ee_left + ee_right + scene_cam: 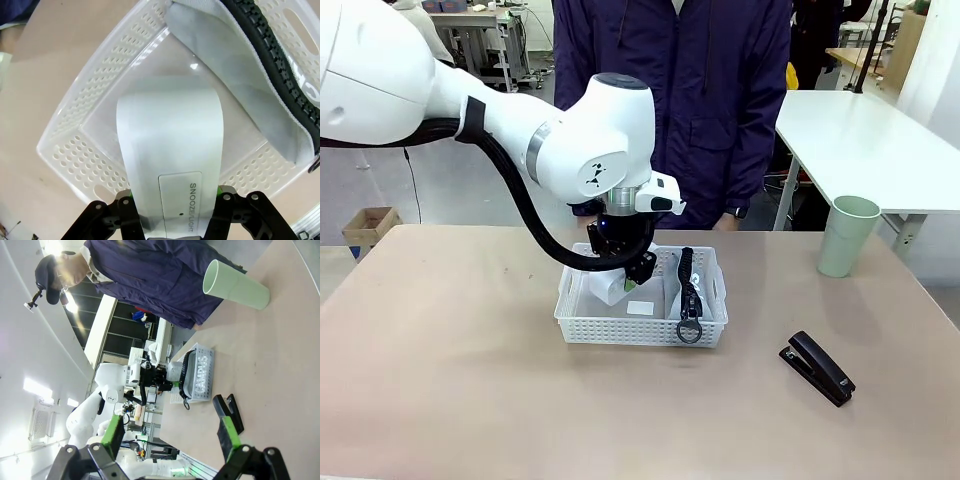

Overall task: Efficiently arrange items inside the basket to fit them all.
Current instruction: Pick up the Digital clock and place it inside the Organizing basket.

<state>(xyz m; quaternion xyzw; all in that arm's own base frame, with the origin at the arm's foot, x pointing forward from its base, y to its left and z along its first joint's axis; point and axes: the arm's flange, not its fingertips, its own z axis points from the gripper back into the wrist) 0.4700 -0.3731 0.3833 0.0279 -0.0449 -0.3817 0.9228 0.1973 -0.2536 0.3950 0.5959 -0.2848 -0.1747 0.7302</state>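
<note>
Since our left gripper (172, 202) clenched the white box (167, 130), seemingly tilted, we favoured laying it flat below, beside the pouch (225, 65).

Left arm reaches toward the middle, left hand (625, 283) pointing down, clamped; right hand (172, 432) spread wide.

A label (180, 200) on the small white box (167, 130) reads "SNOOZE LIGHT" in thin grey letters. The grey pouch (202, 375) carries "CAMPUS" in large pale capitals, lying sideways in the right wrist view.
</note>
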